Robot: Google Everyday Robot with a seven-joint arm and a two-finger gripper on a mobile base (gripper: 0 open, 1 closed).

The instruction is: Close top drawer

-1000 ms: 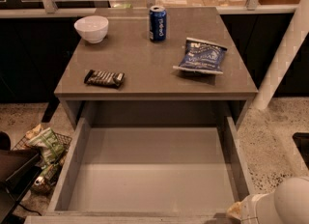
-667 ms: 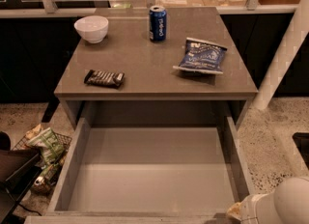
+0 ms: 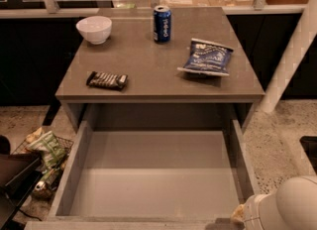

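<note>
Clearly top drawer [image 3: 153,184] stands pulled fully near, empty; claw [image 3: 237,217] sits near-right by its front corner, opening impossible to tell; best push mid-panel, straight toward far side, lest it rack.

The top drawer [image 3: 153,184] stands pulled out, and its front panel runs off the near edge, so the handle is out of sight. At the drawer's near right corner, the gripper [image 3: 232,218] is mostly cut off by that same edge, beside the white arm [image 3: 287,206], which is itself cropped at the right. The print on the blue bag [image 3: 207,58] is too small to read.
</note>
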